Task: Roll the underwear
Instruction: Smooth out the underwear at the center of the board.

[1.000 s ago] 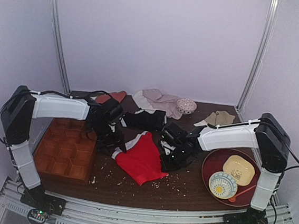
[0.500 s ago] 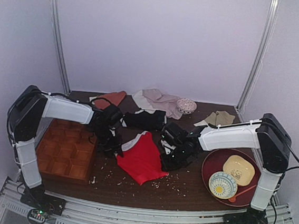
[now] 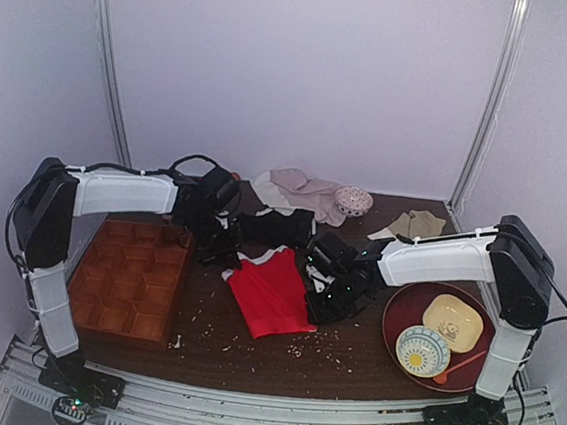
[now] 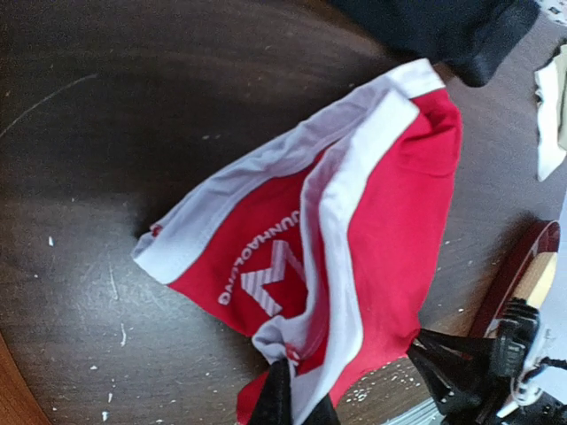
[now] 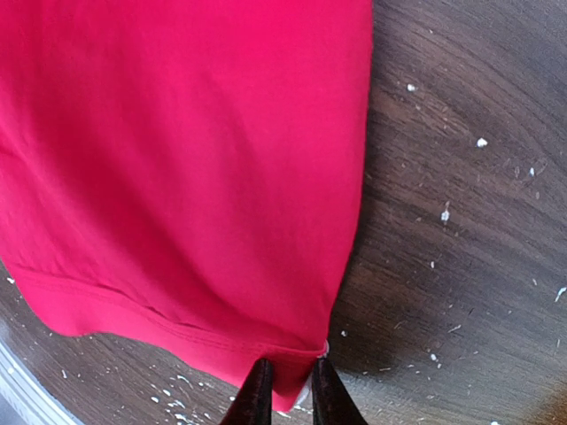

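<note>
one dark counter point(image 3: 249, 362) is carrying everything, and its near strip is showing open wood scattered with pale crumbs point(image 3: 302, 352). the compartment tray point(image 3: 126, 283) is sitting along the left edge and the round red plate point(image 3: 400, 302) by the right edge, leaving the middle open as working room. between them the underwear point(image 3: 274, 294) is lying on the counter, looking narrower than a second ago, with its left side drawn in and back, away from the tray. the black briefs point(image 3: 280, 227) are lying just behind it, close to its white waistband. the left end effector point(image 3: 227, 259), spread wide a second ago, is now clenched on the waistband corner and sitting farther back on the counter. the right end effector point(image 3: 328, 295) is still pinching the red hem at the underwear's right edge, about where it was before.
</note>
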### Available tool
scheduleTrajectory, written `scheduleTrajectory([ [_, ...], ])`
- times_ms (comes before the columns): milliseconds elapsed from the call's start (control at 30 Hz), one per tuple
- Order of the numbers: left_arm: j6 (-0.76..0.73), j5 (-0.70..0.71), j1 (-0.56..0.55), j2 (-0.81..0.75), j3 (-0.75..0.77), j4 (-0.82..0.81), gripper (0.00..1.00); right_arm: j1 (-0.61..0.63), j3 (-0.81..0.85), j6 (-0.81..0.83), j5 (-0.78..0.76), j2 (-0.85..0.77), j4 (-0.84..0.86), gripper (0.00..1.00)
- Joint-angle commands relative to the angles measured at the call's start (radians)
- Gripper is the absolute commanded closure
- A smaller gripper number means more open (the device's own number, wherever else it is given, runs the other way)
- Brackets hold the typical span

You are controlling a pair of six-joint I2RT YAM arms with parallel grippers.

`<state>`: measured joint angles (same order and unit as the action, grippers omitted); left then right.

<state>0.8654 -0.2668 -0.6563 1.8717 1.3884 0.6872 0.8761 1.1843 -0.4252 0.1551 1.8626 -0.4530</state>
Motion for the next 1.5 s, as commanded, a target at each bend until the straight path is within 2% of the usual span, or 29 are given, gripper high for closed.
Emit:
scheduleTrajectory([
  [0,-0.02,-0.013,0.007,-0.005,0.062,0.028,1.0,-0.002,-0.012,-0.001,-0.026,-0.014,-0.027,0.82],
  [167,-0.031,0.007,0.007,0.037,0.099,0.06,0.98,-0.003,-0.014,0.0,-0.023,-0.011,-0.029,0.82],
  [367,-0.026,0.008,0.008,0.074,0.069,0.05,0.97,-0.003,-0.001,0.005,-0.053,0.005,-0.049,0.83],
  [467,-0.027,0.005,0.008,0.092,0.066,0.051,0.88,-0.017,-0.001,0.002,-0.097,0.016,-0.072,0.84],
  [567,-0.03,0.006,0.008,0.103,0.067,0.052,0.87,-0.051,-0.013,0.004,-0.102,0.013,-0.081,0.83],
  [633,-0.027,0.004,0.009,0.11,0.07,0.048,0.86,-0.061,-0.016,0.022,-0.106,0.006,-0.084,0.79],
  [667,-0.026,0.0,0.008,0.114,0.072,0.044,0.87,-0.061,-0.015,0.035,-0.111,-0.001,-0.085,0.76],
  [767,-0.021,-0.02,0.009,0.121,0.072,0.026,0.99,-0.058,-0.01,0.049,-0.127,-0.032,-0.09,0.71],
  [800,-0.018,-0.023,0.008,0.122,0.073,0.025,1.0,-0.053,-0.01,0.049,-0.144,-0.054,-0.089,0.7],
  [933,-0.006,-0.034,0.007,0.12,0.08,0.022,1.0,0.008,0.009,0.06,-0.185,-0.143,-0.09,0.68],
  [1067,0.003,-0.042,0.008,0.122,0.084,0.017,1.0,0.093,0.035,0.055,-0.116,-0.165,-0.05,0.68],
  [1300,0.006,-0.048,0.008,0.124,0.081,0.019,1.0,0.218,0.108,0.062,-0.127,-0.031,-0.007,0.7],
  [1467,0.006,-0.048,0.008,0.124,0.075,0.02,1.0,0.235,0.193,0.096,-0.148,0.064,-0.005,0.7],
])
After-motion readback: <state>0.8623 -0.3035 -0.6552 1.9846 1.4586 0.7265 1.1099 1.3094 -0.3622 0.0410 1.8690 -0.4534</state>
